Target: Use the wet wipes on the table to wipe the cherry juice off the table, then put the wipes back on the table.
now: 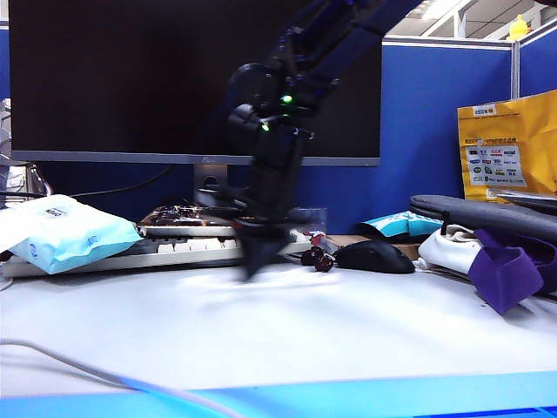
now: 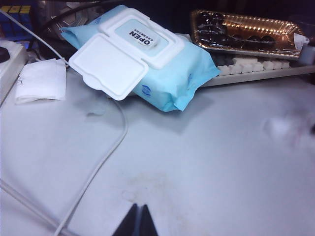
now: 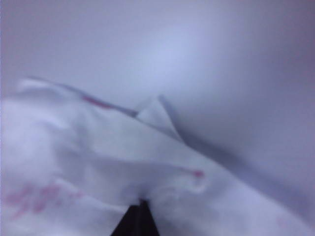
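My right gripper (image 3: 139,204) is shut, pinching the wet wipes (image 3: 98,162), a crumpled white sheet with pink stains that lies against the table (image 3: 221,59). In the exterior view that arm comes down from above and the right gripper (image 1: 251,268), blurred, touches the table (image 1: 348,322) just in front of the keyboard. A white blur (image 2: 283,127) in the left wrist view is probably the same wipe. My left gripper (image 2: 139,209) is shut and empty over bare table, apart from everything. Cherry juice on the table surface itself is out of view.
A light-blue wipes packet (image 1: 70,231) with its lid open (image 2: 108,64) leans on the keyboard (image 1: 174,248). Two cherries (image 1: 318,258) and a black mouse (image 1: 374,257) sit right of the gripper. A white cable (image 2: 98,167) crosses the left side; purple cloth (image 1: 509,270) lies far right.
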You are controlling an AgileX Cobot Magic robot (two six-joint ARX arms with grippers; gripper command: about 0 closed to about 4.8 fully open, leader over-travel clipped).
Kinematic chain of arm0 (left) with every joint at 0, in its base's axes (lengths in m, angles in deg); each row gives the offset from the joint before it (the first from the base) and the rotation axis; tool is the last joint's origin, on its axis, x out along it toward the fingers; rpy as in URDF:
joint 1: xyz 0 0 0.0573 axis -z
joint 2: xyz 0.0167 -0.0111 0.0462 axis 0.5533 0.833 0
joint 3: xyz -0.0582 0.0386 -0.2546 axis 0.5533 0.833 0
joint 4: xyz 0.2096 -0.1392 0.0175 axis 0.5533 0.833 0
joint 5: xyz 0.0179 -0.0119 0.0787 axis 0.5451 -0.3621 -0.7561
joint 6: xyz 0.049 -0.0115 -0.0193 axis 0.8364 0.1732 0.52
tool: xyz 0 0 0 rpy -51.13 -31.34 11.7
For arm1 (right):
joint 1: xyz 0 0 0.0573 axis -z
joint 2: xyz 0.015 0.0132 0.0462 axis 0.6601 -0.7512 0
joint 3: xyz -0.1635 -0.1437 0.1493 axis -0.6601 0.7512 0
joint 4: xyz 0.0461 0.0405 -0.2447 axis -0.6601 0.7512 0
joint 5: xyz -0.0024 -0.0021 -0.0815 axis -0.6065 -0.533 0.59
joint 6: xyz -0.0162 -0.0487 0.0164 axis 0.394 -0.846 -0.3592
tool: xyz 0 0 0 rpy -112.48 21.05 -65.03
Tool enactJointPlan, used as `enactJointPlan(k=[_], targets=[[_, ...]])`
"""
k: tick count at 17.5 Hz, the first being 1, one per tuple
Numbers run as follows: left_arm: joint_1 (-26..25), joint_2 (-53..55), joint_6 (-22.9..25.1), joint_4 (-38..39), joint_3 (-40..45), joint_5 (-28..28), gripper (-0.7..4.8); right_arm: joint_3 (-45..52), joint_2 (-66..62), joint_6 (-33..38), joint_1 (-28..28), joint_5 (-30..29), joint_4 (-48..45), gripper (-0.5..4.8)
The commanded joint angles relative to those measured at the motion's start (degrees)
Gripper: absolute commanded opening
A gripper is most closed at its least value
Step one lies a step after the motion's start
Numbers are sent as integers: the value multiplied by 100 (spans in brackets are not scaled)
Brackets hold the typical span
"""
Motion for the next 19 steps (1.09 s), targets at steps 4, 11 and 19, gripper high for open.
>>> enactJointPlan(k=[4,11,19], targets=[[-2,-17,2,59,33,17,-4,138,-225,-127,321,-660,328,-1],[-2,-17,2,61,33,15,-4,140,-225,-1093,-273,-2750,1812,-1],[-2,-17,2,61,33,17,-4,142,-225,-153,317,898,203,-1]])
